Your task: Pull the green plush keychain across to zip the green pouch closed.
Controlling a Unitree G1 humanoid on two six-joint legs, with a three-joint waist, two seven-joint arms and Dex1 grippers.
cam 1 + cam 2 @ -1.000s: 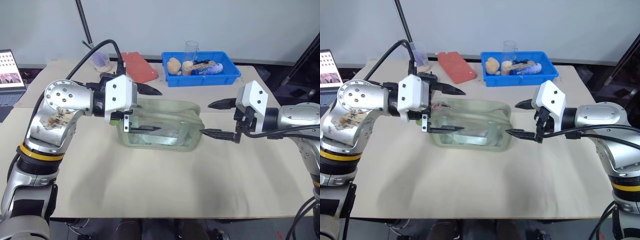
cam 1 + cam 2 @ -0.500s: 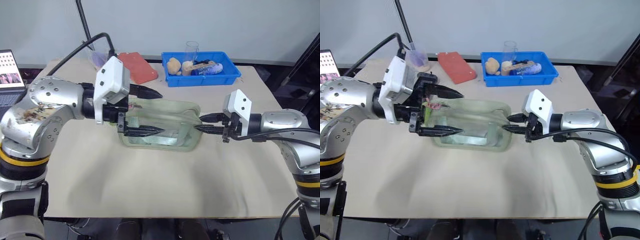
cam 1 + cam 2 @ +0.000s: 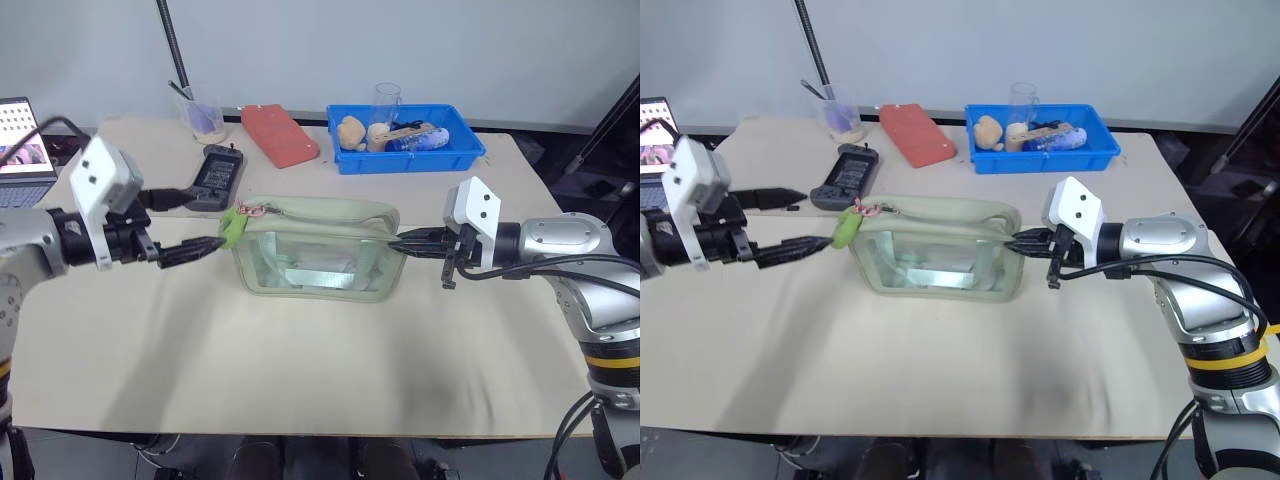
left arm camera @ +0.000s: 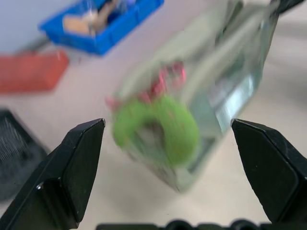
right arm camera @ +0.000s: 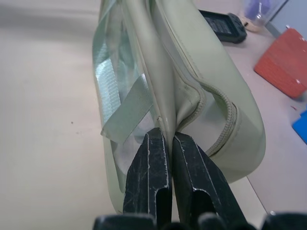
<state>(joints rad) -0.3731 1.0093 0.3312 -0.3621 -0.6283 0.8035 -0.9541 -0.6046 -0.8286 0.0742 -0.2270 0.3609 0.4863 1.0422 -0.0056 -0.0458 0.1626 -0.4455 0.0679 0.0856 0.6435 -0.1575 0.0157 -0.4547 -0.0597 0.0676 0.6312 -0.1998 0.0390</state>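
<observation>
**Even, soft light; left wrist view blurred**

Bright, diffuse light falls from above, leaving only faint, soft-edged shadows on the surface (image 3: 300, 350) under the green pouch (image 3: 318, 250). No harsh glare. The head views are sharp. In the left wrist view the green plush keychain (image 4: 158, 129) and pouch are smeared and unfocused; the right wrist view is crisp up close.

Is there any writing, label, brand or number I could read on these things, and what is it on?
None can be read.
Laptop screen: small pictures or marks, too small to read.
Green pouch, blue tray, red pad, black device: no lettering visible.
</observation>
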